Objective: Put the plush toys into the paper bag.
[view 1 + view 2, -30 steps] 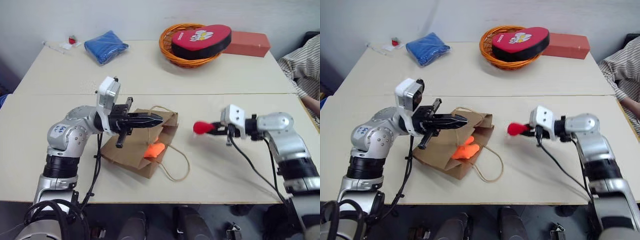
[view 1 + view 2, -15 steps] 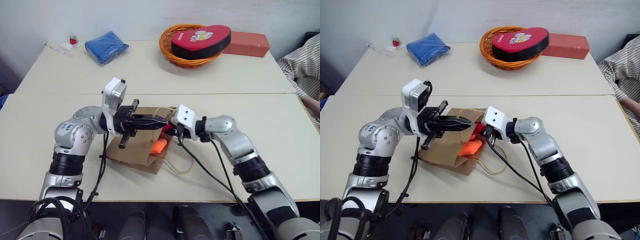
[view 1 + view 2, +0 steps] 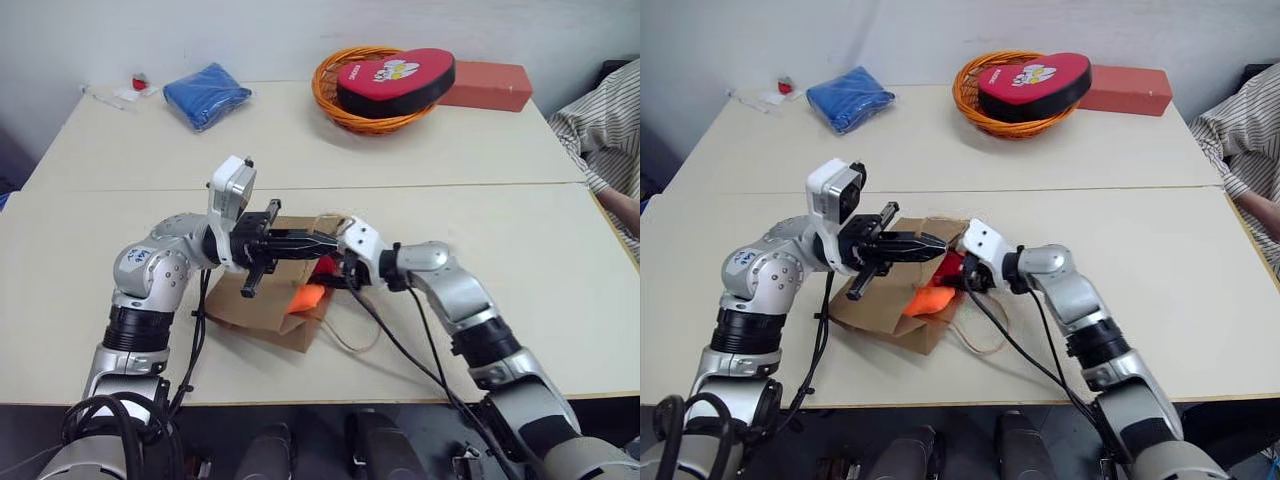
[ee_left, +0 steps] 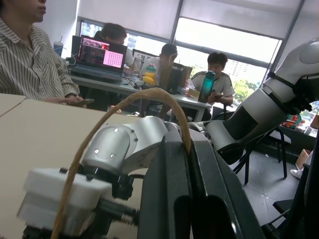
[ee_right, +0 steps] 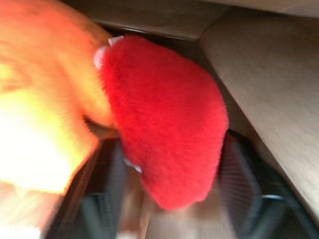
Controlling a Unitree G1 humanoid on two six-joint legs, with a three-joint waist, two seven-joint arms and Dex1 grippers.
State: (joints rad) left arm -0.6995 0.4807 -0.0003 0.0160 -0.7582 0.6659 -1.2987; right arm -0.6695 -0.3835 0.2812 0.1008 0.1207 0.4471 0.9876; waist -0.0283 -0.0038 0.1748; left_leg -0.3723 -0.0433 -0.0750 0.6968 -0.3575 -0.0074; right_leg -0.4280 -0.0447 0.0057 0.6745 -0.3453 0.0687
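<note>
The brown paper bag (image 3: 255, 305) lies on its side on the near table, its mouth facing right. My left gripper (image 3: 325, 242) is shut on one twine handle (image 4: 149, 94), which loops over its closed fingers and holds the mouth up. The orange plush toy (image 3: 305, 297) lies inside the mouth. The red plush toy (image 3: 322, 268) sits just above it at the bag's opening. My right gripper (image 3: 336, 274) reaches into the mouth from the right. In the right wrist view its fingers (image 5: 244, 184) stand spread on either side of the red toy (image 5: 164, 124), beside the orange toy (image 5: 45, 99).
On the far table stand an orange wicker basket (image 3: 335, 105) holding a red heart cushion (image 3: 395, 80), a red box (image 3: 485, 85) and a blue folded cloth (image 3: 205, 92). A person in a striped shirt (image 3: 605, 120) sits at the right edge.
My right arm swung left across the table, carrying the red toy to the bag's mouth, and its fingers have spread apart. The left gripper kept its hold on the handle.
</note>
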